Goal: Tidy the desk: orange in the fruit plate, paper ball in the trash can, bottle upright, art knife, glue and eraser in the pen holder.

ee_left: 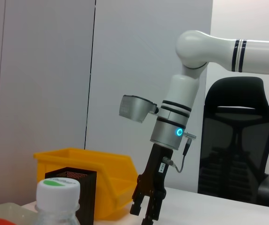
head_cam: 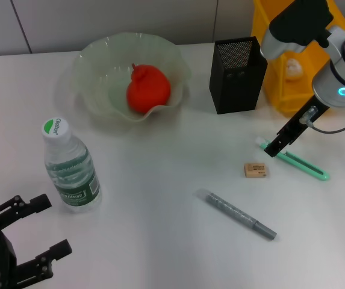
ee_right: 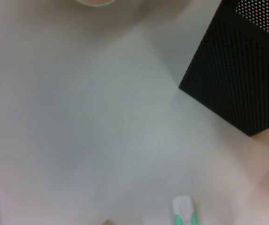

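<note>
The orange (head_cam: 149,90) lies in the pale green fruit plate (head_cam: 100,54). Beside the plate, the bottle (head_cam: 70,165) stands upright with its cap (ee_left: 57,189) on. A black mesh pen holder (head_cam: 237,75) stands at the back. The green art knife (head_cam: 301,161), the tan eraser (head_cam: 256,170) and the grey glue stick (head_cam: 237,214) lie flat on the desk. My right gripper (head_cam: 274,148) hangs just over the knife's white end (ee_right: 183,207), its fingers (ee_left: 155,206) wide apart and holding nothing. A paper ball (head_cam: 291,68) sits in the yellow trash can (head_cam: 262,24). My left gripper (head_cam: 49,227) rests open at the near left.
The desk is a plain white surface (head_cam: 172,156). The yellow bin stands to the right of the pen holder (ee_left: 85,187), close to my right arm. An office chair (ee_left: 237,140) stands beyond the desk's right side.
</note>
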Motion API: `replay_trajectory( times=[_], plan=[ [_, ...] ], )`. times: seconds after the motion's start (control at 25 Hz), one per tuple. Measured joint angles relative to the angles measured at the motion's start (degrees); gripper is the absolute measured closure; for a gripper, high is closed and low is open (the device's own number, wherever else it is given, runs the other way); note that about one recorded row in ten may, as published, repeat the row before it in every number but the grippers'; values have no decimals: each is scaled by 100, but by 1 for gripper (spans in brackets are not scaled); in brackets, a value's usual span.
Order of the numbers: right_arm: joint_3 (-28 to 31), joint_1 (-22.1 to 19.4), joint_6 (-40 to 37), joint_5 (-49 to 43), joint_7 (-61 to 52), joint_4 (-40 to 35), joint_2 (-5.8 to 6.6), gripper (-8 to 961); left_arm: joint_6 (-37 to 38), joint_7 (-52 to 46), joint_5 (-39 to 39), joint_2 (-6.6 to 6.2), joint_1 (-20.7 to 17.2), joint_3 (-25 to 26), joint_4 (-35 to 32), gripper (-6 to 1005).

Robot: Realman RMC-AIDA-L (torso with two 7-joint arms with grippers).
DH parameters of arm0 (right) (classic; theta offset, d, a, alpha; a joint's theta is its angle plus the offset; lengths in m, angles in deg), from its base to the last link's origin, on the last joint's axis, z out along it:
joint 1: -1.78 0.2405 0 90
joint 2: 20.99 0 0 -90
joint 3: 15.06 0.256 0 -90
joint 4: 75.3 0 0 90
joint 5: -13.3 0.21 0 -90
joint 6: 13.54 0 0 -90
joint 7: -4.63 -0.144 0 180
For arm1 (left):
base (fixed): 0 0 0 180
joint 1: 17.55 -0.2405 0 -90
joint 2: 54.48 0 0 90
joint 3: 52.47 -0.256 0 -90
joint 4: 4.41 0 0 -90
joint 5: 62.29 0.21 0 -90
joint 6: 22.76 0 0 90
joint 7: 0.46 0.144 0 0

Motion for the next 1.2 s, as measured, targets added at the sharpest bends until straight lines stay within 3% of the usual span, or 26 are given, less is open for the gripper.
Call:
replay_trajectory(
  times=[0.8, 1.2],
  plan=[
    [-162, 37, 418, 30, 57, 443, -6, 121, -65, -33, -2, 36, 15, 14, 0, 214],
    [-161, 49, 437, 30, 104, 479, -8, 326, -73, -58, -2, 44, 31, 13, 0, 214]
  ],
)
